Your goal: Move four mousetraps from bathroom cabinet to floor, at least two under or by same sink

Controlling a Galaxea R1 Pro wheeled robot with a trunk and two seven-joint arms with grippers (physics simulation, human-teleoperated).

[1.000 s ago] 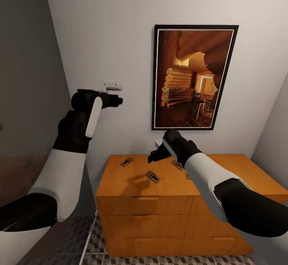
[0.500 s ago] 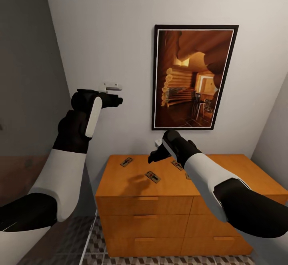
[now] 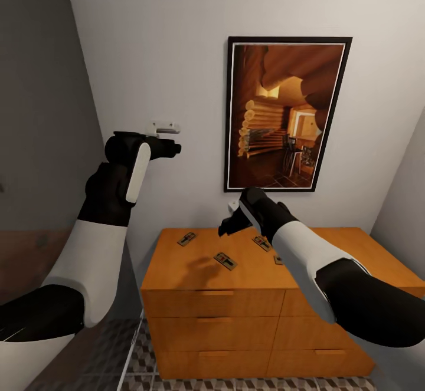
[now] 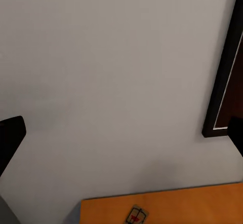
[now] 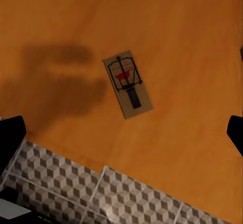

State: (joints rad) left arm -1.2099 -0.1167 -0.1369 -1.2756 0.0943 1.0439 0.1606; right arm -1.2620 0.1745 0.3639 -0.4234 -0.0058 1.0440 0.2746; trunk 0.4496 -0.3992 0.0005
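Mousetraps (image 3: 225,260) flat, brown, wire-topped, scattered on cabinet (image 3: 177,273); untouched.

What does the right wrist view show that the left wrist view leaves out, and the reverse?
Right wrist view: it looks straight down on a mousetrap lying flat, with the patterned bathroom floor past the cabinet's front edge. Left wrist view: it faces the white wall and the dark edge of the framed picture. Shared: the orange cabinet top, with a trap on it in each; the left wrist view's trap sits at the picture's edge.
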